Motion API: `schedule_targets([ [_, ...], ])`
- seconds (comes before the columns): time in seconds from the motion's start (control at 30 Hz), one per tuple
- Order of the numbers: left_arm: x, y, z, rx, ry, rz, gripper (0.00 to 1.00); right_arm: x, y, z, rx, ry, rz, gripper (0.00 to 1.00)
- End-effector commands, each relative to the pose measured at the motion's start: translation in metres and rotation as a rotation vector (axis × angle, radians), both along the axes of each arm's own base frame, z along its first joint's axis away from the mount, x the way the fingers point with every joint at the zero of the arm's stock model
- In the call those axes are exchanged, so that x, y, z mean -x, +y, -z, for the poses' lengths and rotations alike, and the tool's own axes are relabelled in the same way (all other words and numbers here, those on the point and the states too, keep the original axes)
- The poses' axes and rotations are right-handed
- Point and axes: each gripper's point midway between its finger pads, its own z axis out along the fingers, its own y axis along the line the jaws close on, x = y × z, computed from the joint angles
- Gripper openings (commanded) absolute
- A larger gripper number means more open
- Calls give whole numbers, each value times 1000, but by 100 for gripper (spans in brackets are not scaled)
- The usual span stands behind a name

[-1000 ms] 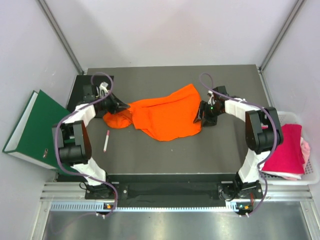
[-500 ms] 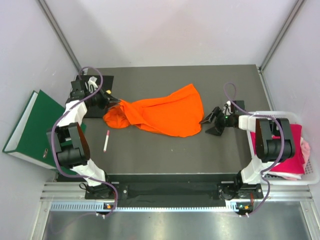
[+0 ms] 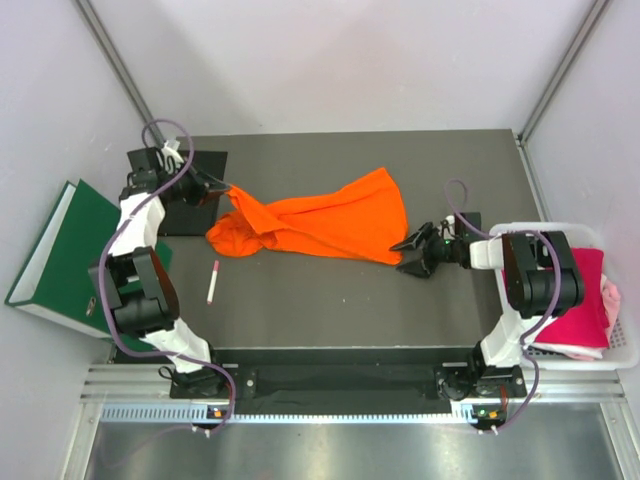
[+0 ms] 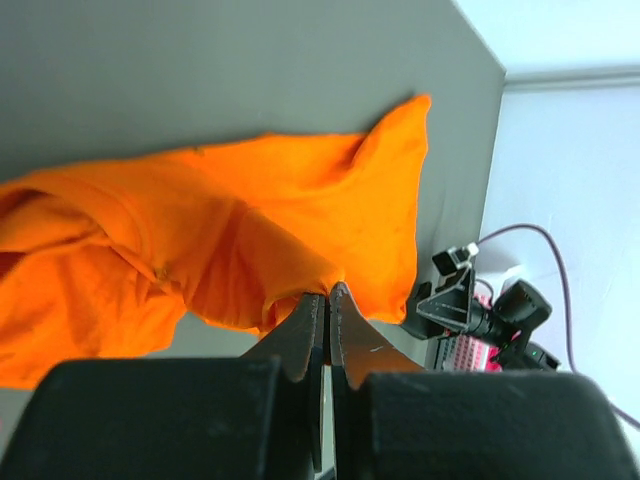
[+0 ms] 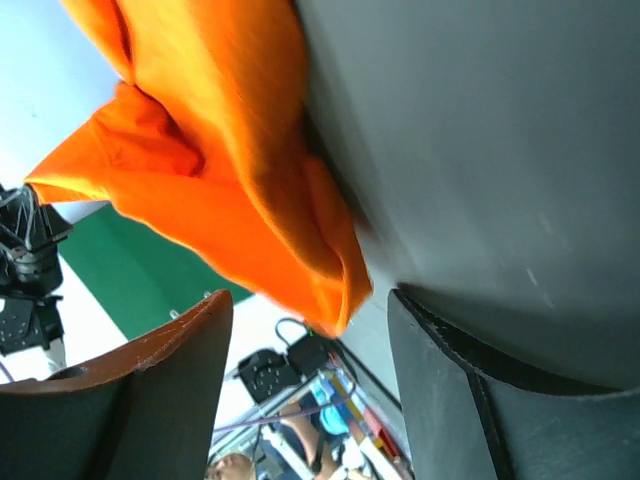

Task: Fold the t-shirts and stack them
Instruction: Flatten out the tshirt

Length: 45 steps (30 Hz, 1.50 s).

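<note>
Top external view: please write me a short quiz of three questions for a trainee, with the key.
1. True or false: the left end effector is shut on the orange t-shirt.
2. Where does the magenta t-shirt lie? A under the orange t-shirt; B in the white basket; C in the left end effector.
3. Fill in: the right end effector stands ___.
Key: 1 true; 2 B; 3 open.

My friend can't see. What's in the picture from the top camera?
An orange shirt lies crumpled on a dark table, one corner pinched by the left gripper. The right gripper is open by the other end. A magenta shirt lies in a basket.
</note>
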Motion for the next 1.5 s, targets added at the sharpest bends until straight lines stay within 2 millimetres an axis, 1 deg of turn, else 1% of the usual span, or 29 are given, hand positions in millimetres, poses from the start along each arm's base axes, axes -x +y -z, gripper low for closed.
schedule_targets([
  [0.0,-7,17,-64,-33,-157,-39,0,-19,-4,24,45,-9,89,64],
  [0.13,-3,22,-79,-43,-177,-38,0,-38,-1,20,-4,-36,123,64],
  [0.23,-1,21,-80,-41,-178,-42,0,-51,1,13,-42,-64,158,64],
  [0.27,0,21,-79,-40,-179,-44,0,-57,2,8,-55,-90,168,64],
  [0.33,2,20,-75,-30,-171,-44,0,-58,9,1,-100,-69,184,64],
  [0.37,2,19,-74,-27,-170,-43,0,-57,13,-2,-115,-62,178,64],
  [0.4,4,19,-74,-26,-170,-43,0,-52,24,-5,-129,-47,146,64],
  [0.43,4,19,-74,-27,-170,-46,0,-49,29,-6,-136,-25,140,64],
  [0.47,5,18,-73,-27,-167,-45,0,-44,39,-11,-143,-27,124,64],
  [0.53,6,19,-72,-32,-163,-51,0,-33,46,-11,-159,28,131,63],
  [0.57,6,19,-71,-34,-163,-50,0,-25,53,-12,-160,52,118,63],
  [0.6,6,19,-71,-33,-164,-48,0,-16,55,-9,-156,84,116,63],
  [0.63,6,19,-70,-31,-161,-49,0,-12,56,-9,-160,107,122,63],
  [0.67,5,19,-69,-32,-161,-48,0,-2,59,-9,-158,127,121,63],
  [0.8,4,19,-66,-29,-156,-48,0,9,65,-8,-167,172,123,63],
  [0.9,3,18,-63,-20,-154,-44,0,7,65,0,-144,171,128,63],
  [1.03,3,19,-63,-22,-156,-43,0,3,59,14,-89,167,156,62],
  [1.1,3,19,-62,-24,-153,-41,0,0,55,23,-58,168,186,62],
  [1.13,3,19,-62,-24,-153,-41,0,-4,55,23,-61,153,196,62],
  [1.17,3,19,-63,-26,-156,-42,0,-6,53,30,-50,155,217,62],
  [1.33,3,19,-63,-28,-156,-39,0,-17,53,35,-62,147,249,60],
  [1.4,3,20,-62,-34,-155,-40,0,-23,53,34,-54,141,261,57],
  [1.43,4,19,-61,-34,-150,-39,0,-23,53,35,-49,148,262,51],
  [1.47,4,20,-61,-38,-150,-39,0,-25,54,32,-50,140,262,48],
])
